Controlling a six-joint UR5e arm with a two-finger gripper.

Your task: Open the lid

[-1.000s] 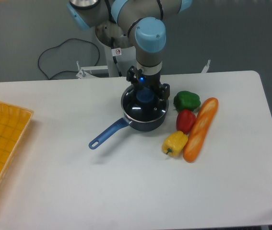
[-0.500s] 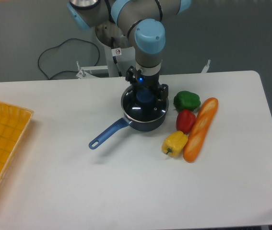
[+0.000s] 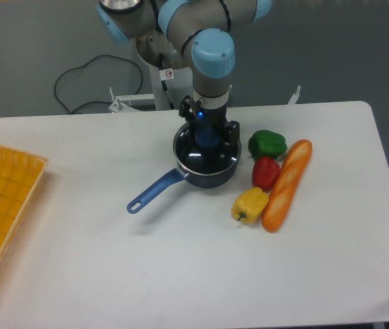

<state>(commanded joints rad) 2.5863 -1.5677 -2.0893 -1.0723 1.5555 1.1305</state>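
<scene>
The lid (image 3: 204, 156), dark glass with a metal rim, lies on the dark-blue saucepan (image 3: 208, 177) near the middle of the table. Its blue knob (image 3: 208, 139) shows between the black fingers of my gripper (image 3: 208, 137), which comes straight down from the arm above. The fingers stand close on either side of the knob and are open around it. The pan's long blue handle (image 3: 154, 191) points to the front left.
Right of the pan lie a green pepper (image 3: 267, 144), a red pepper (image 3: 265, 172), a yellow pepper (image 3: 250, 205) and a long orange baguette (image 3: 287, 184). A yellow tray (image 3: 2, 205) sits at the left edge of the table.
The arm's wrist has hardly moved. The lid and pan stay where they were.
</scene>
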